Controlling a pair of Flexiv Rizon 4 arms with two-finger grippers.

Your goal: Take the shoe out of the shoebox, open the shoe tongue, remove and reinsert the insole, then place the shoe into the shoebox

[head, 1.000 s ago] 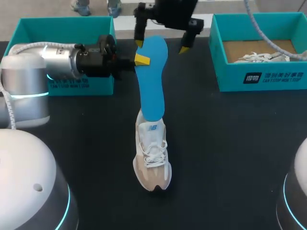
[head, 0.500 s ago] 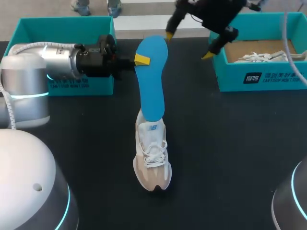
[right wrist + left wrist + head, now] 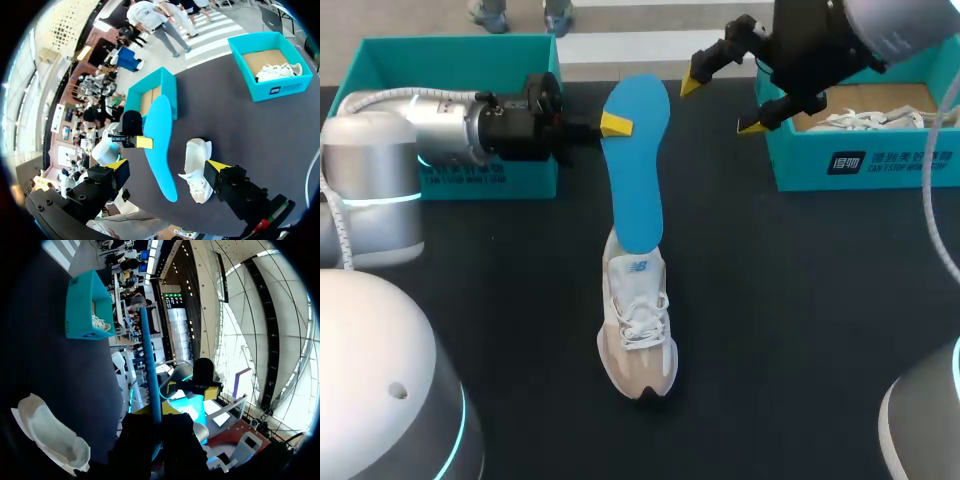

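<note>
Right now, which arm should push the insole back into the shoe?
Left. The left gripper is shut on the blue insole, whose lower end is in the air, clear of the shoe. The right gripper hangs open near the right shoebox, touching nothing.

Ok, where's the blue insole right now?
Head view: the blue insole is mid-table, held near its upper end by the left end effector, its lower end in the air, only overlapping the white sneaker in this view.

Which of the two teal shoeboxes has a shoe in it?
The shoebox on the robot's right, by the right gripper: a white shoe lies inside. The left shoebox shows only bare cardboard.
</note>
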